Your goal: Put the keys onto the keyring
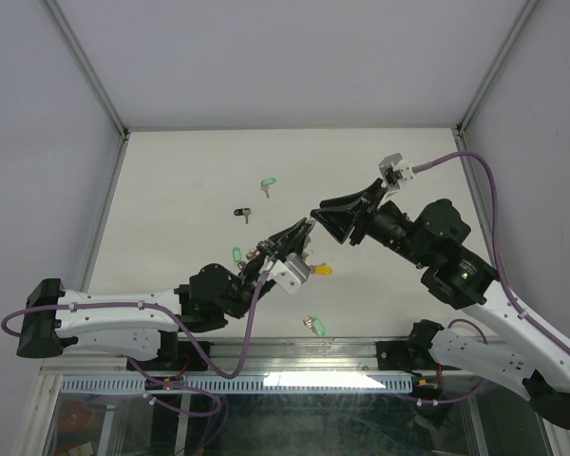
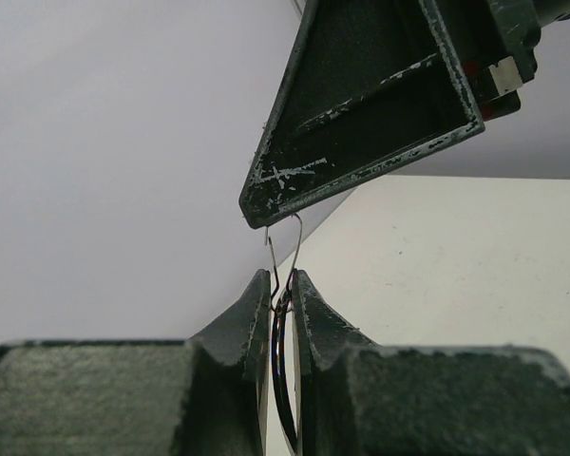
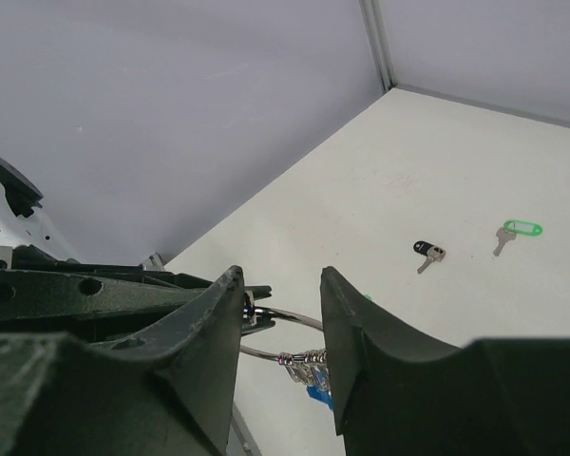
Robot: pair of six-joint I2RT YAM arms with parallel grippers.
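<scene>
Silver wire keyring (image 2: 278, 380) is clenched in my L pincer (image 2: 282, 277), bottom centre of the L wrist view. Its thin wire end rises to the tip of my R pincer (image 3: 281, 275). R pincer is released: fingers apart, ring wire & key cluster (image 3: 307, 365) between them. Loose on bench (image 1: 171, 190), upper centre: green-tag key (image 1: 268, 184), black-tag key (image 1: 242, 214).

White table (image 1: 190, 171), grey walls (image 1: 266, 57)

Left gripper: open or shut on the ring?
Shut on the keyring: the left gripper fingers pinch its wire in the left wrist view, no gap beside it.
</scene>
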